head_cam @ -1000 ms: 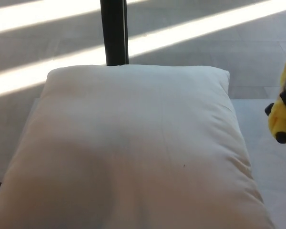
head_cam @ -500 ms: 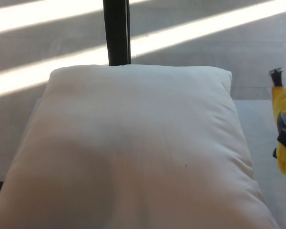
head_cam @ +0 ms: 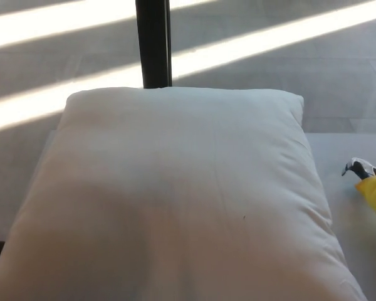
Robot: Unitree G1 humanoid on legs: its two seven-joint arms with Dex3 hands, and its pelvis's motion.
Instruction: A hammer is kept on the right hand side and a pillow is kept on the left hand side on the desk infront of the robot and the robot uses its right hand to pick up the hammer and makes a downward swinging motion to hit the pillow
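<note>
A big white pillow (head_cam: 175,194) fills most of the head view and lies flat on the white desk (head_cam: 341,147). At the right edge, just past the pillow's right side, part of my right arm shows: a grey metal gripper pointing left and a yellow body, with a dark band below it cut off by the picture's edge. It sits low, close to the desk surface and apart from the pillow. Neither my left hand nor the hammer shows.
A black upright post (head_cam: 153,44) stands behind the pillow's far edge. Beyond it lies grey floor crossed by bright stripes of sunlight (head_cam: 269,37). A narrow strip of desk shows to the right of the pillow.
My right arm has dropped along the right edge, from a raised, upright pose to a low one with its metal gripper pointing left. The pillow has not moved.
</note>
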